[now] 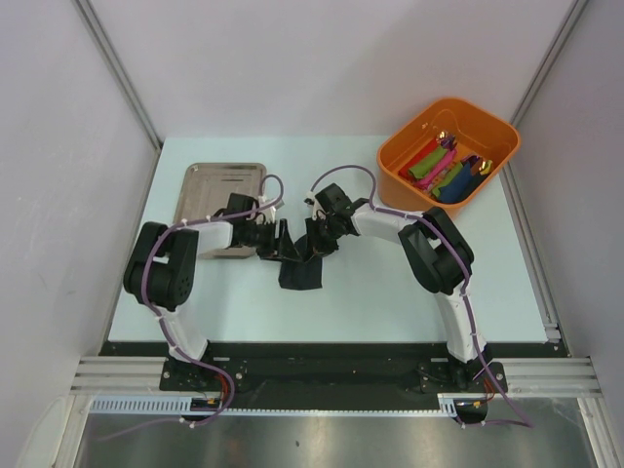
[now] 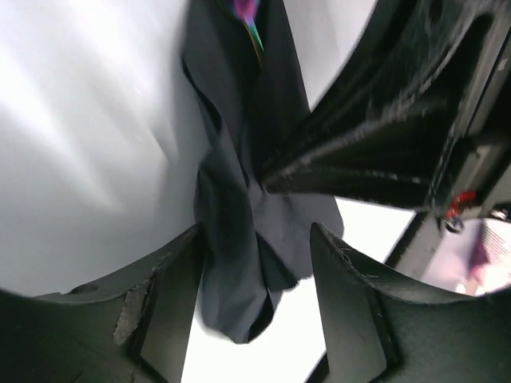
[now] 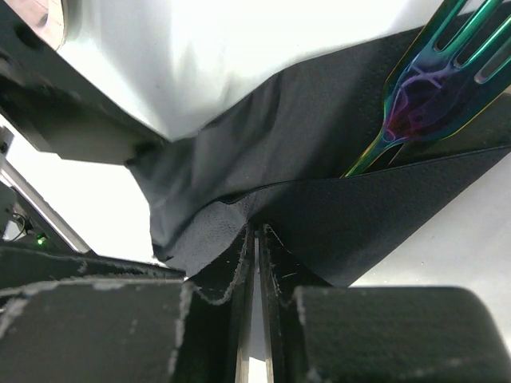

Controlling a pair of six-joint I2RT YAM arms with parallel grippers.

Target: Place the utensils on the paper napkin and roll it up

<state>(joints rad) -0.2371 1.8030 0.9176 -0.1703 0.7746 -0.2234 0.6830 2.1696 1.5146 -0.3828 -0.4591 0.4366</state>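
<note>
The paper napkin (image 1: 300, 271) is a crumpled black bundle at the table's middle, between both grippers. In the right wrist view the paper napkin (image 3: 319, 136) is folded over a rainbow-sheen fork (image 3: 423, 88), one of the utensils, whose tines stick out at the top right. My right gripper (image 3: 257, 227) is shut on the napkin's folded edge. My left gripper (image 2: 255, 231) is open, and the bunched napkin (image 2: 239, 239) runs between its fingers, against the left one. A sliver of the fork (image 2: 247, 12) shows at the top. Seen from above, the left gripper (image 1: 283, 244) and right gripper (image 1: 314, 244) nearly meet.
A steel tray (image 1: 219, 190) lies at the back left, partly under the left arm. An orange bin (image 1: 395, 156) holding coloured napkin rolls (image 1: 439, 168) stands at the back right corner. The right gripper's black body (image 2: 383, 120) fills the left wrist view's upper right.
</note>
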